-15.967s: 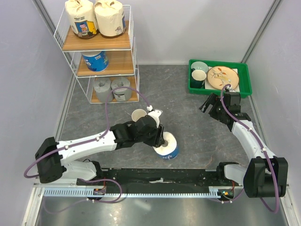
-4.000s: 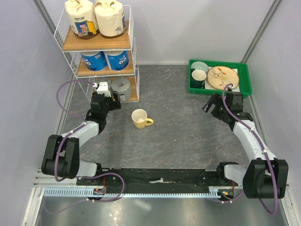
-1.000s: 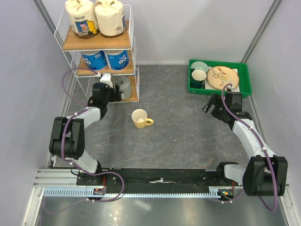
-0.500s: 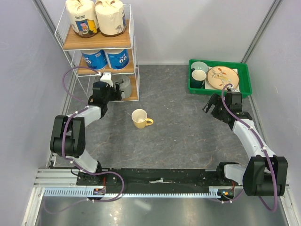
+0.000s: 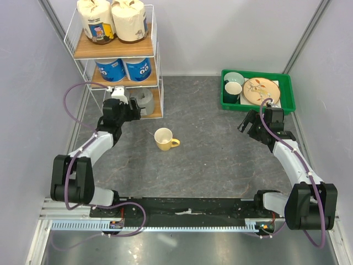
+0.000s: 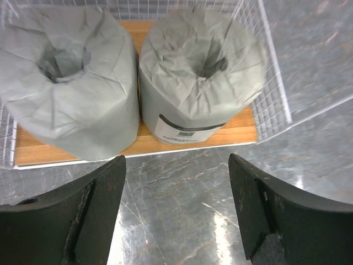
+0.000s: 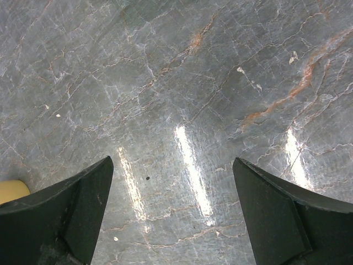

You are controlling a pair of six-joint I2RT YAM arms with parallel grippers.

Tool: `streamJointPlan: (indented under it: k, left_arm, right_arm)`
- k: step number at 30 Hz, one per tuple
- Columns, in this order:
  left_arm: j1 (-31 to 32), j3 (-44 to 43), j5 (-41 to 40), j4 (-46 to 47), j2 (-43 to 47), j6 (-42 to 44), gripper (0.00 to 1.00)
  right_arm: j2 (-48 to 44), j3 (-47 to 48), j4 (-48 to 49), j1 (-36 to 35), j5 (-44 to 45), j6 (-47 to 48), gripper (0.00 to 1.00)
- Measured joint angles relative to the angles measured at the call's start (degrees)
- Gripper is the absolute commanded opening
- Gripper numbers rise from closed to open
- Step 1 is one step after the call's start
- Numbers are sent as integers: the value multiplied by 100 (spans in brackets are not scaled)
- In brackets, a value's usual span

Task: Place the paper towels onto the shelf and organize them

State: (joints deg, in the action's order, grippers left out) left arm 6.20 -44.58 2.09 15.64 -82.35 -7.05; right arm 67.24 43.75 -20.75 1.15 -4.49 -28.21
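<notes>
The shelf [image 5: 113,52] stands at the back left, a white wire rack with wooden boards. Two cream paper towels [image 5: 94,19] stand on its top tier and two white-and-blue ones [image 5: 112,70] on the middle tier. On the bottom board [image 6: 237,132] two grey rolls [image 6: 66,77] [image 6: 201,72] stand side by side. My left gripper [image 6: 176,165] hovers open just in front of them over the floor, holding nothing; from above it [image 5: 128,106] hides the left grey roll. My right gripper [image 7: 174,165] is open over bare floor.
A yellow mug [image 5: 164,138] stands on the marbled floor between the arms, its edge showing in the right wrist view [image 7: 11,190]. A green tray [image 5: 231,106] with dishes sits at the back right, just behind the right gripper [image 5: 246,122]. Walls close in on both sides.
My left arm has moved over to the bottom tier; its jaws have opened wider. The right arm has not moved.
</notes>
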Motion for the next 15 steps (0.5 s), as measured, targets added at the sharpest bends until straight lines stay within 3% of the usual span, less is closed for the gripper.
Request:
streamJointPlan:
  k: [9, 15]
  left_arm:
    - [2, 302, 286, -986, 1379, -717, 81]
    - [4, 605, 651, -1606, 2684, -1099, 86]
  right_arm:
    - [33, 0, 17, 0, 0, -7, 98]
    - [96, 0, 114, 0, -22, -35, 98]
